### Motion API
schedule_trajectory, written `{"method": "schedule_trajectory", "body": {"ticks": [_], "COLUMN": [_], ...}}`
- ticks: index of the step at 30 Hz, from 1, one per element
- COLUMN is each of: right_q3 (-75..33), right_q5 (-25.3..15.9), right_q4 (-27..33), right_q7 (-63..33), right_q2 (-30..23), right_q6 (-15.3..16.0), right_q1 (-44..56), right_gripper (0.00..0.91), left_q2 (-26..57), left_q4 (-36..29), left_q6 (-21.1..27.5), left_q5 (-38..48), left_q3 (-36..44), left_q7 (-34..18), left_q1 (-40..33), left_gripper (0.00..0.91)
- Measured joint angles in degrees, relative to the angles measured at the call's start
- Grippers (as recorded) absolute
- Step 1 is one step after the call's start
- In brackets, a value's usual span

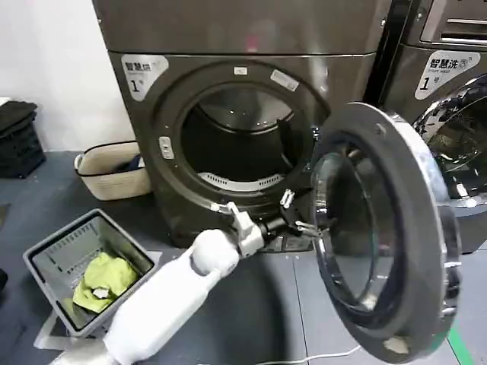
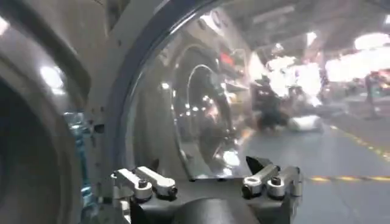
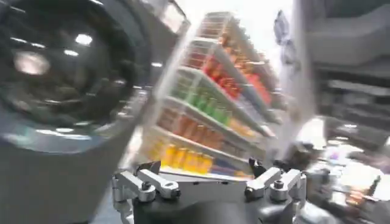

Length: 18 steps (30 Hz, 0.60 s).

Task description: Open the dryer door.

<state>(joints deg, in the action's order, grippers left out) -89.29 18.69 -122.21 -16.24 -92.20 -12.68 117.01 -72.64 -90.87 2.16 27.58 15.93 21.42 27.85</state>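
Observation:
The dryer door (image 1: 396,228) stands swung wide open to the right of the dark drum opening (image 1: 236,144), its inner side and bulging glass facing me. My left arm reaches up from the lower left. The left gripper (image 1: 298,214) is at the door's inner rim, on the side nearest the drum. In the left wrist view the left gripper (image 2: 204,167) is open, the door's glass (image 2: 201,103) is close ahead, and nothing is between the fingers. The right gripper (image 3: 203,167) is open and empty, beside a round glass door (image 3: 61,73) of a machine.
A grey basket (image 1: 46,262) holding a yellow-green cloth sits on the floor at the lower left. A beige basket (image 1: 114,171) stands by the dryer's left side. A second machine (image 1: 449,76) stands close on the right. A white cable (image 1: 319,356) lies on the floor.

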Motion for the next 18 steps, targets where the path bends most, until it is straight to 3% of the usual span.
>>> {"method": "schedule_trajectory", "body": {"ticks": [8, 12, 18], "right_q3": [-3.44, -5.15, -6.79], "right_q5": [-0.99, -3.41, -2.53], "right_q4": [1.64, 3.31, 5.86], "right_q7": [-11.61, -16.72, -21.83], "right_q2": [0.01, 0.01, 0.01], "right_q6": [2.68, -0.5, 0.38], "right_q1": [-0.61, -1.07, -1.03], "right_gripper": [0.907, 0.907, 0.907], "left_q2": [-4.05, -6.28, -9.66], "left_q4": [4.53, 7.25, 11.19], "left_q6": [-0.52, -0.79, -1.23], "left_q5": [-1.14, -1.21, -1.23], "left_q3": [2.83, 3.84, 5.18], "left_q7": [-0.04, -0.04, -0.04], "left_q1": [-3.54, -5.41, -7.62], "left_gripper": [0.907, 0.907, 0.907]}}
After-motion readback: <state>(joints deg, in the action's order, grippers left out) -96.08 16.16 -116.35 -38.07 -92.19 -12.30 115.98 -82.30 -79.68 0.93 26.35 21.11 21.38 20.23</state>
